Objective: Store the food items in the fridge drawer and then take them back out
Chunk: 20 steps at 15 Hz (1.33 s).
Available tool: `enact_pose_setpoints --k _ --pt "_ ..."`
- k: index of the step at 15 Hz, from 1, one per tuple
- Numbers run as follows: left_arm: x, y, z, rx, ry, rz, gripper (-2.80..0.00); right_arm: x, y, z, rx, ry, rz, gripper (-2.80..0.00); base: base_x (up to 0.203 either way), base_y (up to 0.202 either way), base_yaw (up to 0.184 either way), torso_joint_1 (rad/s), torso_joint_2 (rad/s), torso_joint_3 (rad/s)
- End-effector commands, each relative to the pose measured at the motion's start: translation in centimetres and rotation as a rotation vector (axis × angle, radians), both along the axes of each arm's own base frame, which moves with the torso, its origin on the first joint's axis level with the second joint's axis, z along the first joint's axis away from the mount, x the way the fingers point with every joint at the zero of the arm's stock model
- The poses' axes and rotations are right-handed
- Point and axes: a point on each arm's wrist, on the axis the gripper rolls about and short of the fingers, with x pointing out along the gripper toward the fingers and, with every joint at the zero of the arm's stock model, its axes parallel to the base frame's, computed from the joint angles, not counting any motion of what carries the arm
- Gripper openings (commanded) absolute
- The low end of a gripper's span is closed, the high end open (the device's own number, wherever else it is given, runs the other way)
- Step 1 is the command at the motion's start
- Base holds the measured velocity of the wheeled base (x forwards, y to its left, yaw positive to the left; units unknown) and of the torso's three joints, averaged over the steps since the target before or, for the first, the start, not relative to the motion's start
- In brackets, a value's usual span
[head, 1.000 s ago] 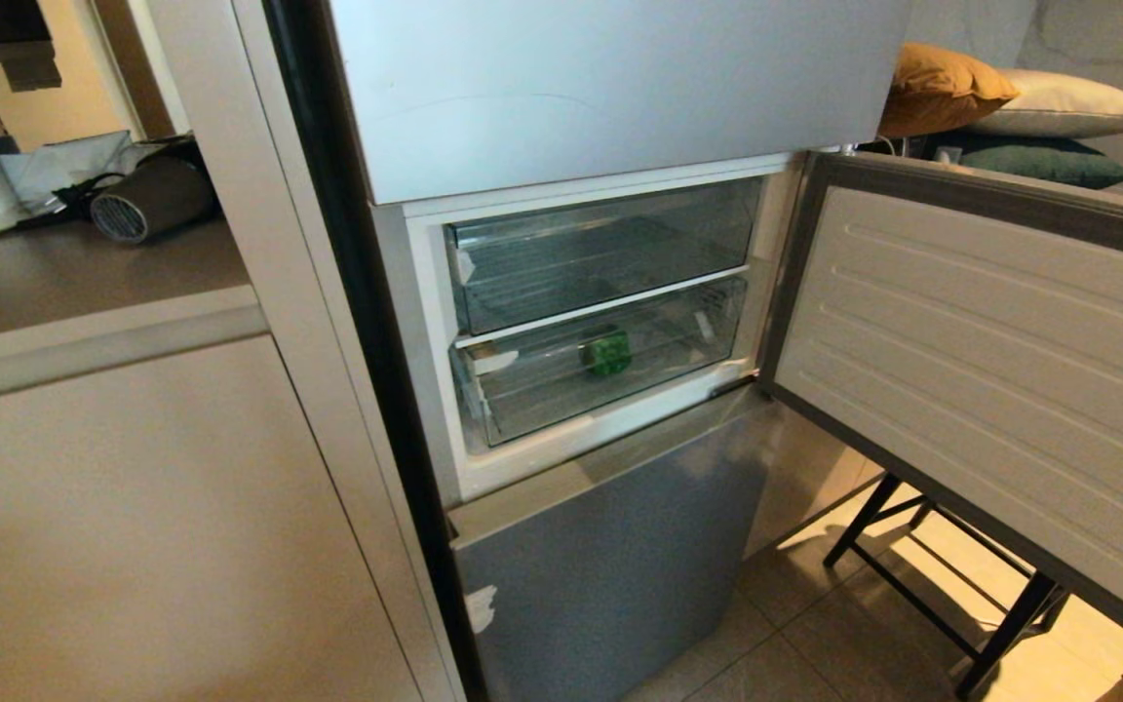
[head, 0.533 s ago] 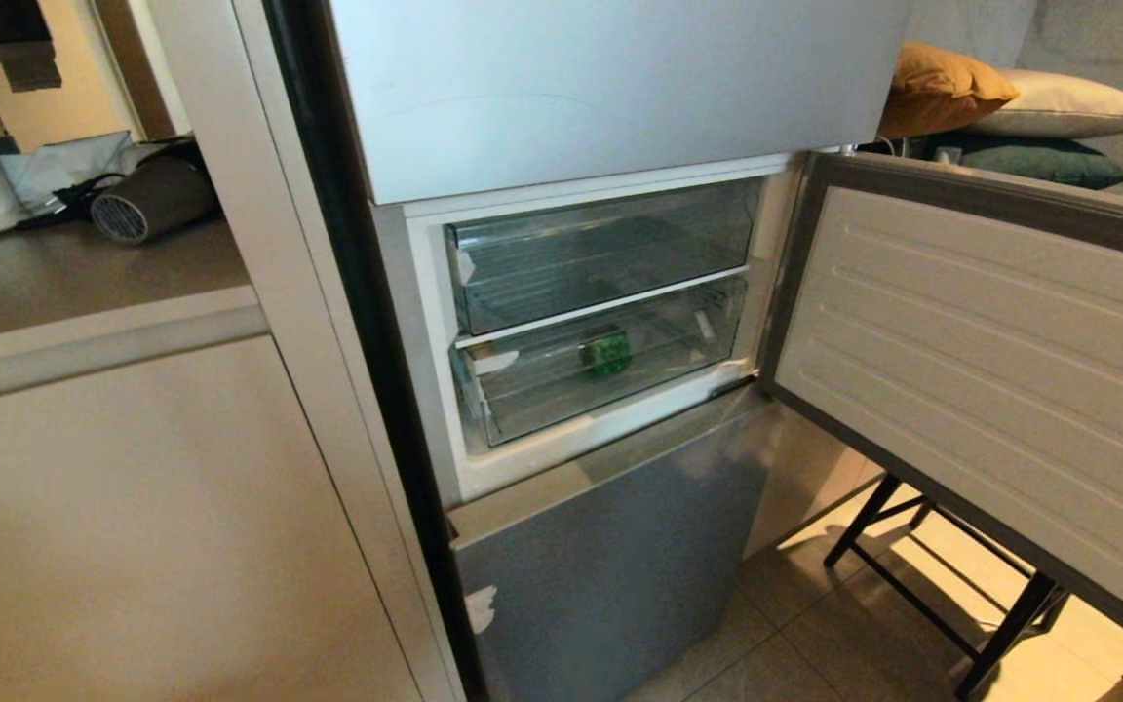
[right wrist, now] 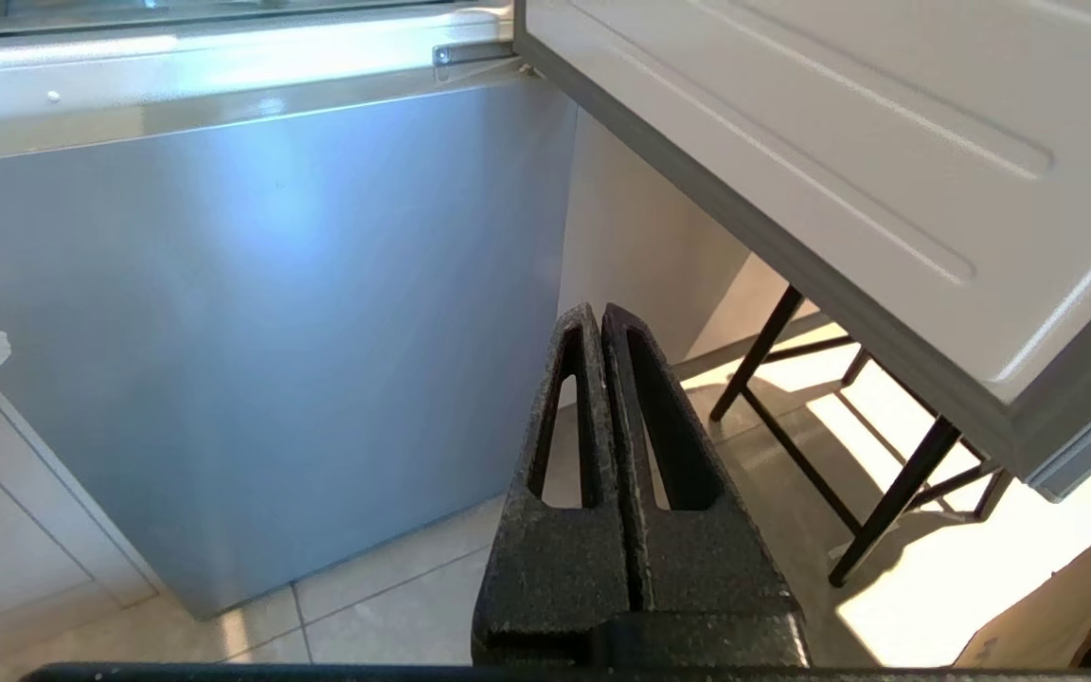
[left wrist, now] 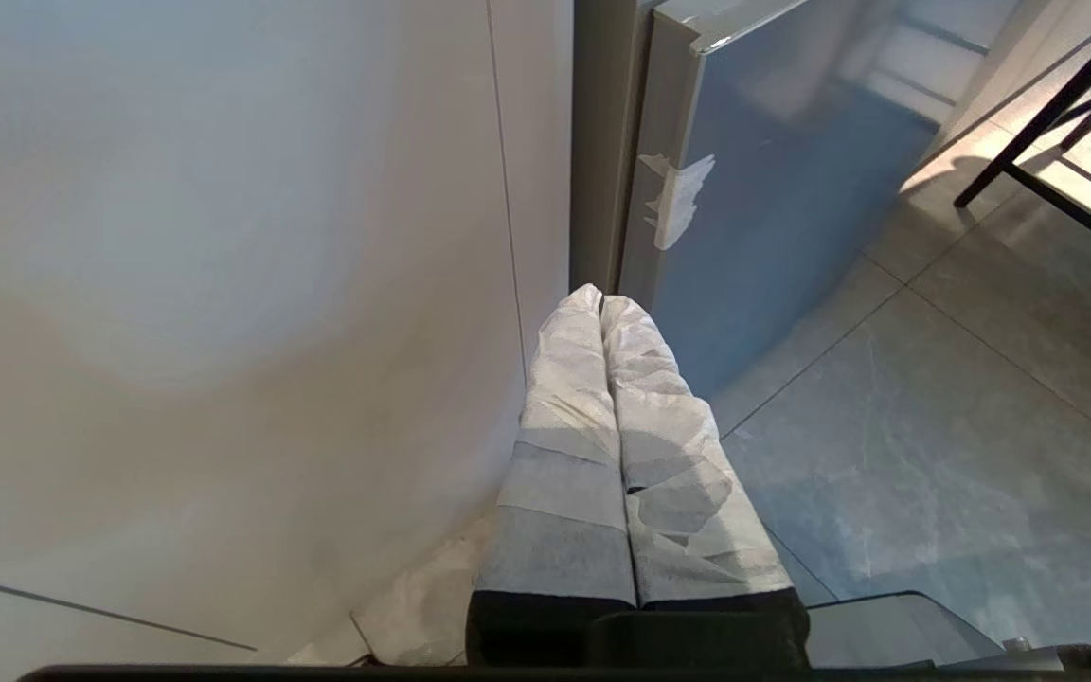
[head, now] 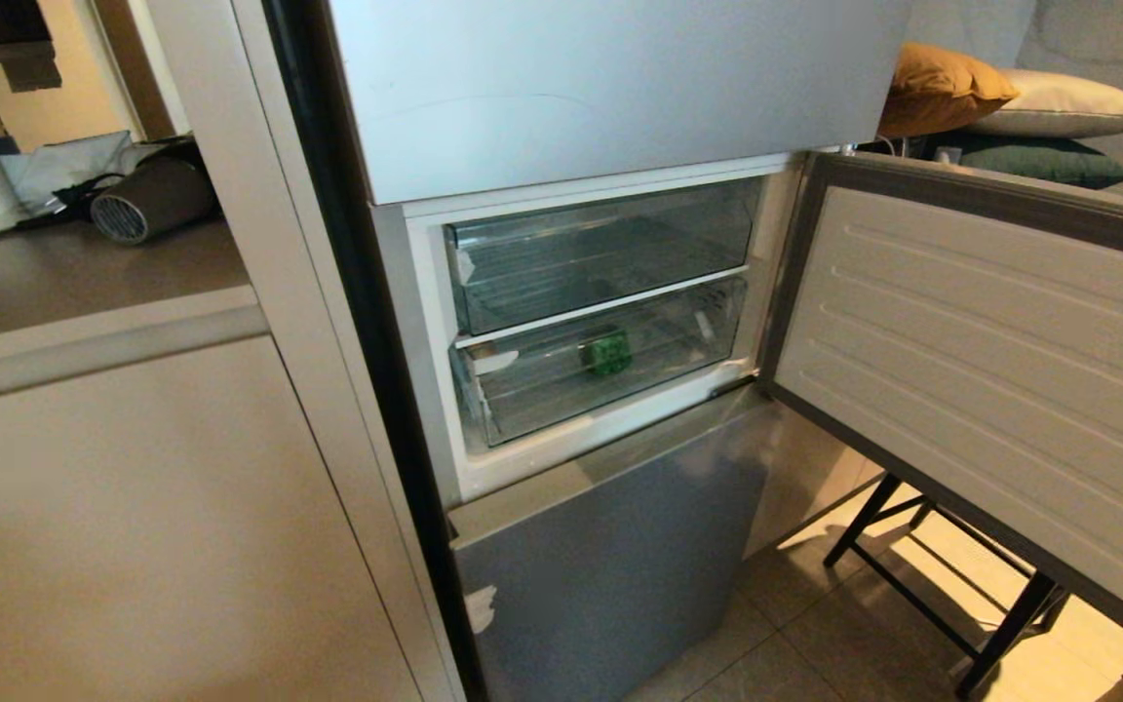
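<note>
Green bell pepper [head: 606,351] sits in the lower clear fridge drawer [head: 522,405], roughly mid-width, seen through the drawer front. Drawer is pushed in, long axis across the fridge opening; the upper clear drawer [head: 600,255] above it looks empty. No potato visible anywhere.

Relative to that lower drawer: both grippers are below it and outside the head view, down in front of the closed silver bottom panel [head: 610,565]. Right gripper [right wrist: 600,317] faces the panel near the hinge side, under the swung-open door [head: 990,370]; left gripper [left wrist: 599,301] is at the panel's other edge, next to the beige cabinet [left wrist: 223,284].

Both pairs of fingers are pressed together, holding nothing, touching nothing.

Judgement: pepper lies up and forward from either gripper; the right looks slightly better placed. It must rise and spread first.
</note>
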Motion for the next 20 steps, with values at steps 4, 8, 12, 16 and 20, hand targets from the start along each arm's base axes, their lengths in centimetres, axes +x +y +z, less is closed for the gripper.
enact_pose_setpoints --k 4,8,12,16,20 --pt "-0.1 0.0 -0.3 0.0 0.002 0.014 -2.8 0.0 0.0 0.0 0.005 -0.004 -0.001 -2.8 0.0 0.0 0.0 0.0 0.0 0.0" --pt "-0.4 0.0 -0.3 -0.002 -0.044 0.034 -2.8 0.0 0.0 0.0 0.009 -0.002 0.0 -2.8 0.0 0.0 0.0 0.0 0.0 0.0" --pt "-2.1 0.0 -0.6 -0.014 -0.264 0.061 -2.8 0.0 0.0 0.0 0.02 -0.005 0.002 -2.8 0.0 0.0 0.0 0.0 0.0 0.0" --pt "-2.1 0.0 -0.6 -0.042 -0.261 0.08 -2.8 0.0 0.0 0.0 0.031 -0.005 0.002 -2.8 0.0 0.0 0.0 0.0 0.0 0.0" --pt "-2.1 0.0 -0.6 -0.042 -0.261 0.08 -2.8 0.0 0.0 0.0 0.037 -0.004 0.0 -2.8 0.0 0.0 0.0 0.0 0.0 0.0"
